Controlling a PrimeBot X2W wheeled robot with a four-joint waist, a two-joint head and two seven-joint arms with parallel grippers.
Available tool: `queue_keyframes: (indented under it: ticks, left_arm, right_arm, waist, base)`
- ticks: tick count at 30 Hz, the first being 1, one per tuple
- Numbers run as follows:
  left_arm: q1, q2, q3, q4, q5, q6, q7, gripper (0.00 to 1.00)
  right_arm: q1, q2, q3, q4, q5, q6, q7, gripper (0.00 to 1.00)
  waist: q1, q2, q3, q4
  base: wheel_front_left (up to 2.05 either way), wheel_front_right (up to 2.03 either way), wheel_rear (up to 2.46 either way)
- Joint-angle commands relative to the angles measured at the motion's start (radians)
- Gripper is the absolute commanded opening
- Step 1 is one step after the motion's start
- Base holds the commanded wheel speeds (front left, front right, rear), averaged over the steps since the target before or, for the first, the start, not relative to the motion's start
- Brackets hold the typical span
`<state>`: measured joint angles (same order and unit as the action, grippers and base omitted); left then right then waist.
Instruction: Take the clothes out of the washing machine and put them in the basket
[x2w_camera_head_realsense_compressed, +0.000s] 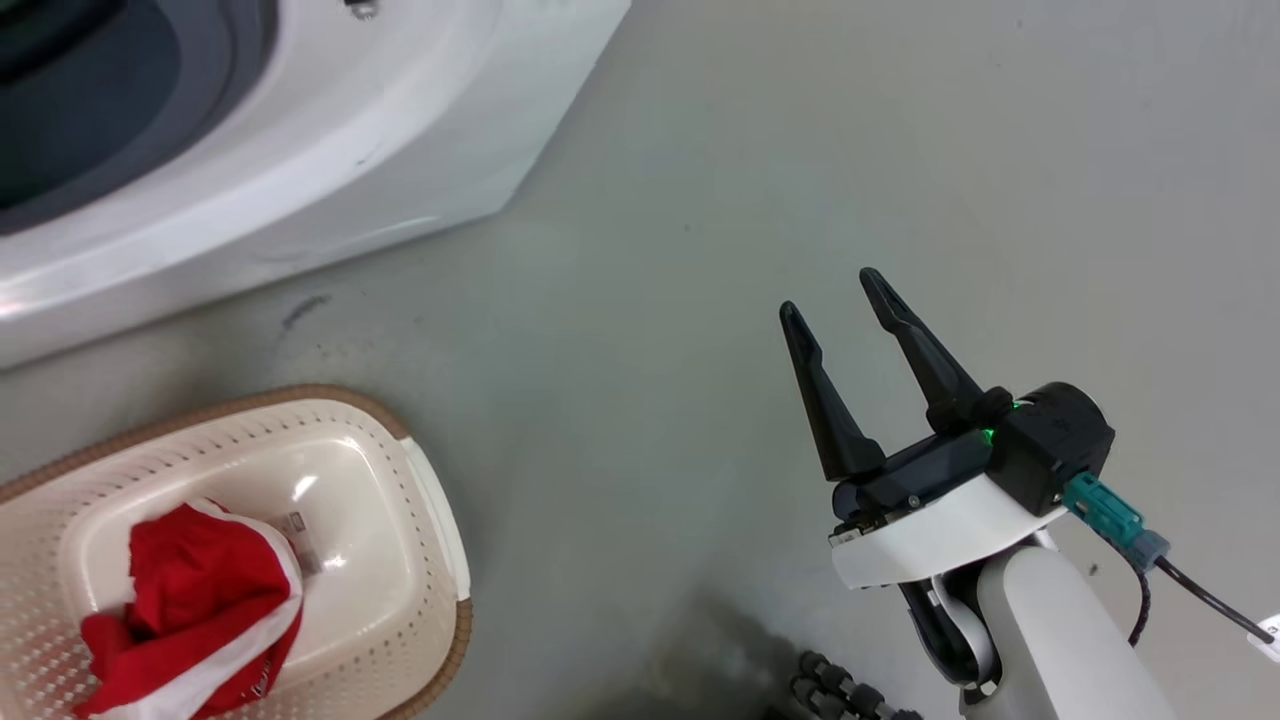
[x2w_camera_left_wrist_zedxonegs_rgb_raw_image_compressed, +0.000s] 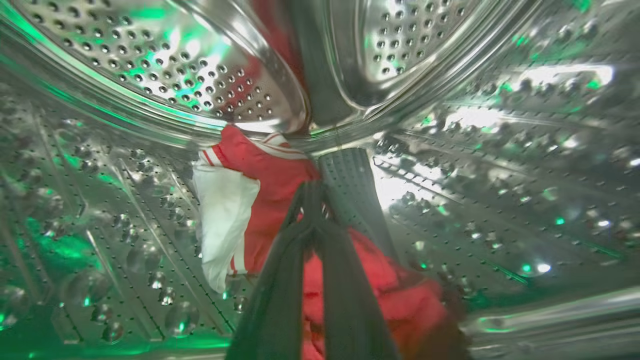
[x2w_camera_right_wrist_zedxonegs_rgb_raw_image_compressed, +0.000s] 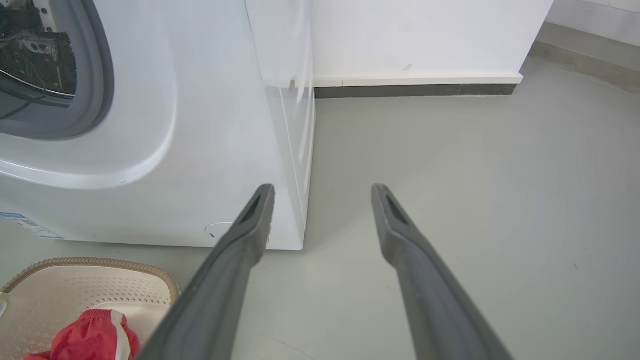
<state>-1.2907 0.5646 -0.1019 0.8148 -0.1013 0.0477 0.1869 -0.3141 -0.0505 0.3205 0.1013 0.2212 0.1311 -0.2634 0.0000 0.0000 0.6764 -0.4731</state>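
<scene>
While the right gripper (x2w_camera_head_realsense_compressed: 830, 292) hung released over floor (x2w_camera_head_realsense_compressed: 650, 250), right of the basket (x2w_camera_head_realsense_compressed: 440, 530), the left gripper (x2w_camera_left_wrist_zedxonegs_rgb_raw_image_compressed: 311, 192) sat inside the washing machine (x2w_camera_head_realsense_compressed: 300, 150) drum (x2w_camera_left_wrist_zedxonegs_rgb_raw_image_compressed: 150, 75), shut and empty, with the red garment (x2w_camera_left_wrist_zedxonegs_rgb_raw_image_compressed: 270, 170) dead ahead. Garment ran near-to-far. One red piece (x2w_camera_head_realsense_compressed: 190, 590) lay in the basket.

The washing machine (x2w_camera_head_realsense_compressed: 400, 130) is white, with a grey rubber ring (x2w_camera_right_wrist_zedxonegs_rgb_raw_image_compressed: 102, 75). Its steel drum (x2w_camera_left_wrist_zedxonegs_rgb_raw_image_compressed: 165, 70) is dotted with small holes and flecked with green reflections. In it are a red garment (x2w_camera_left_wrist_zedxonegs_rgb_raw_image_compressed: 272, 170) with white stripes and a white cloth (x2w_camera_left_wrist_zedxonegs_rgb_raw_image_compressed: 225, 215). The basket (x2w_camera_head_realsense_compressed: 200, 440) is cream, perforated and brown-rimmed, around red clothes (x2w_camera_head_realsense_compressed: 190, 590) with a white band. The floor (x2w_camera_head_realsense_compressed: 700, 200) is pale grey. The right end effector (x2w_camera_head_realsense_compressed: 830, 292) has black fingers and a green light.
</scene>
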Motion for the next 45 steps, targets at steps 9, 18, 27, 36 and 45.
queue_keyframes:
  ticks: [9,18,27,36,45]
  left_arm:
    - [0.167,-0.084,0.043,0.107,-0.085,0.004,-0.261,0.0]
    - [0.281,-0.163,0.037,0.195,-0.131,-0.047,-0.407,0.0]
    - [0.316,-0.202,0.031,0.244,-0.16,-0.098,-0.446,0.02]
    - [0.282,-0.22,0.019,0.247,-0.161,-0.112,-0.453,1.0]
    - [0.063,-0.191,-0.036,0.364,-0.143,-0.143,-0.313,1.0]
  right_arm:
    - [0.05,0.0,-0.056,0.033,-0.042,-0.001,-0.002,1.0]
    - [0.081,0.001,-0.1,0.041,-0.064,-0.001,-0.002,1.0]
    - [0.077,0.001,-0.109,0.034,-0.071,-0.001,-0.002,1.0]
    - [0.08,0.001,-0.122,0.028,-0.083,-0.001,-0.002,1.0]
    - [0.091,0.001,-0.079,-0.021,-0.078,-0.001,0.013,1.0]
  waist:
    - [0.0,0.0,-0.195,0.061]
    - [0.0,0.0,-0.262,0.126]
    - [0.0,0.0,-0.263,0.16]
    - [0.0,0.0,-0.257,0.188]
    - [0.0,0.0,-0.169,0.155]
  base:
    - [0.0,0.0,0.0]
    - [0.0,0.0,0.0]
    - [0.0,0.0,0.0]
    - [0.0,0.0,0.0]
    - [0.0,0.0,0.0]
